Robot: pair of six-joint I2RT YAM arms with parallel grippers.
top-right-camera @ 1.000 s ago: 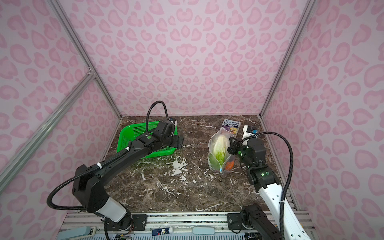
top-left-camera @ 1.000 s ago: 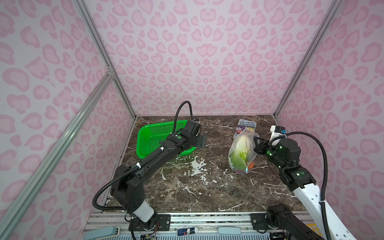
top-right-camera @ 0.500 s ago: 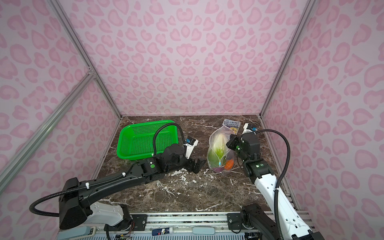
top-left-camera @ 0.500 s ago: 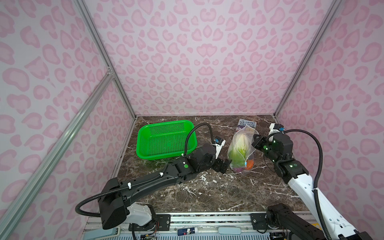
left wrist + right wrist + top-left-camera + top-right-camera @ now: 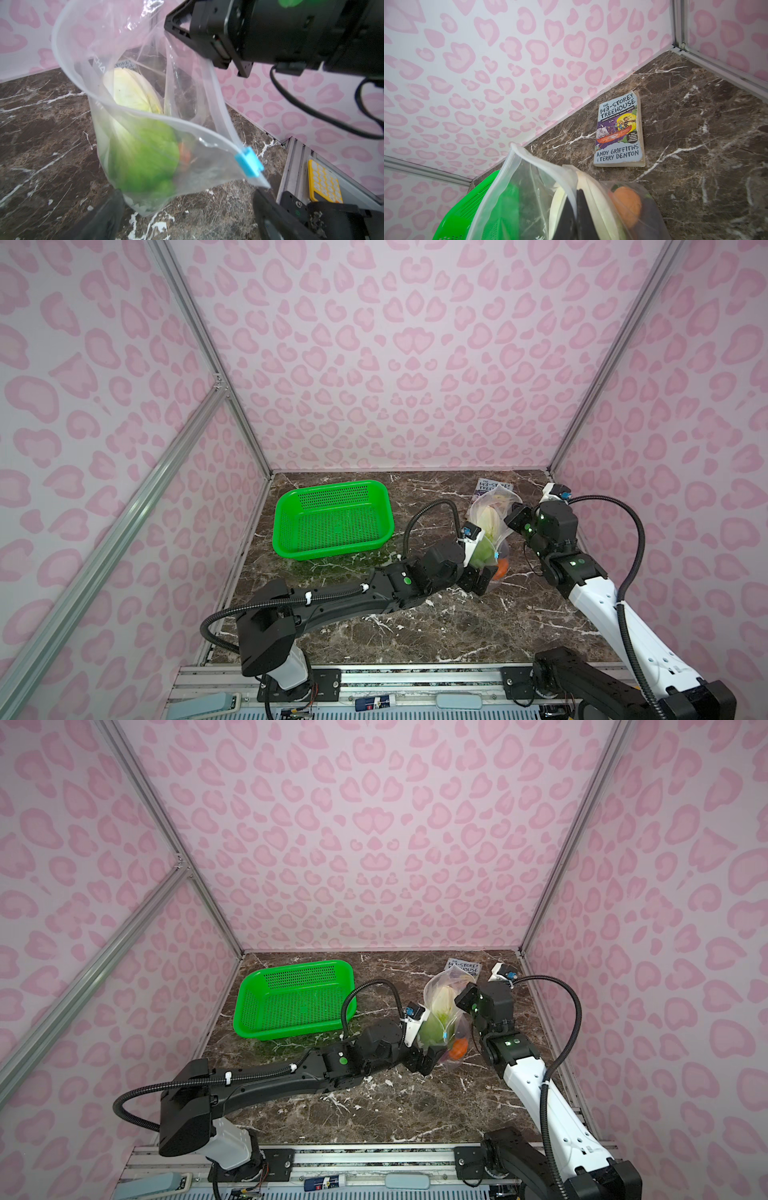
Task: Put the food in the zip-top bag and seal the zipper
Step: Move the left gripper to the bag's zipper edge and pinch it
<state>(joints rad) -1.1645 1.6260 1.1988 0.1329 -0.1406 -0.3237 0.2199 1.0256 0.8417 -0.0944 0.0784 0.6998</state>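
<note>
Marble tabletop point(image 5: 415, 626); R gripper point(image 5: 511, 521) pinches bag point(image 5: 187, 145), L gripper point(image 5: 478, 580) agape; L-wrist cam shows slider point(image 5: 248, 162), R-wrist book point(image 5: 618, 128).

Black left arm point(image 5: 332, 605), white-and-black right arm point(image 5: 602, 608), ribbed black cables point(image 5: 642, 543), green indicator dots point(image 5: 407, 581).

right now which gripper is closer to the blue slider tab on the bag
Left. The left gripper is open right beside the blue slider tab; the right gripper is shut on the zip-top bag at its mouth edge, higher up.
</note>
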